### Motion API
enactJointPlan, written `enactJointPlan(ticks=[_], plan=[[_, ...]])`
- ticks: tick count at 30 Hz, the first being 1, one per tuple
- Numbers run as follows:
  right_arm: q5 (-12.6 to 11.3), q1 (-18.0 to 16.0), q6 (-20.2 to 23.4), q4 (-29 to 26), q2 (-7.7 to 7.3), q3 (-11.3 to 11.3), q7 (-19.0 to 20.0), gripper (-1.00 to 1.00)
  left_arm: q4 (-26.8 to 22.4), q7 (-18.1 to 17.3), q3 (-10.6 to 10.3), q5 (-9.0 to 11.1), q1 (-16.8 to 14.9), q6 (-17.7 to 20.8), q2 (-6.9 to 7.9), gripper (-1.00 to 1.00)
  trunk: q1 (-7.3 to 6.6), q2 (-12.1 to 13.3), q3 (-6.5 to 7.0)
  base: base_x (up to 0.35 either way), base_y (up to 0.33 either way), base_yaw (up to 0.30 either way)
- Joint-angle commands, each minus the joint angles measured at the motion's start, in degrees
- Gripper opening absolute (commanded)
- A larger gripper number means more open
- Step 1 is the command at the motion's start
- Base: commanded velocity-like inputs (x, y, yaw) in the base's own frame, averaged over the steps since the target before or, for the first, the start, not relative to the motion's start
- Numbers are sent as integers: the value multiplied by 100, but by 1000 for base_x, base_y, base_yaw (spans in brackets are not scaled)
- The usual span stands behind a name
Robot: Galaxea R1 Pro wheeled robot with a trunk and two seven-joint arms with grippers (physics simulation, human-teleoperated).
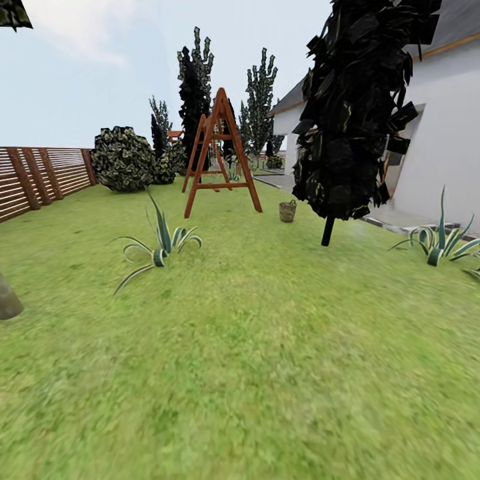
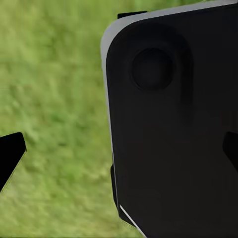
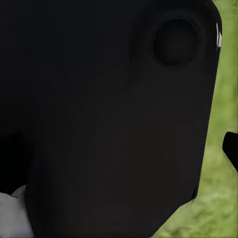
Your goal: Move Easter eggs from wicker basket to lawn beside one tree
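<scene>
The wicker basket (image 1: 287, 211) is standing far off on the lawn (image 1: 253, 347), just beside the right foot of the wooden swing frame (image 1: 219, 152) and farther off than the black cypress-like tree (image 1: 353, 107), so it is lying ahead and slightly right of the robot, well out of either arm's reach. Both wrist cameras are looking past dark robot body panels at grass, with dark fingertip edges (image 2: 11, 151) spread to the sides; whether either gripper is open cannot be told, and no egg is appearing in them. Judging from this, driving toward the frame is coming first, and neither arm is clearly nearer.
</scene>
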Motion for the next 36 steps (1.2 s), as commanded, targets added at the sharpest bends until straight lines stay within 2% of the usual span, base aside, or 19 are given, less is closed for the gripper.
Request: enactJointPlan(ticks=[1,36], plan=[[4,-1,-24,1,8,-2,-2,100,4,25,-38,-11,-3,-19,0,100,4,-2,-4,338,0,0],[45,-1,-16,4,39,36,2,100,4,21,-38,-10,-3,-21,1,100,4,-2,-4,338,0,0]])
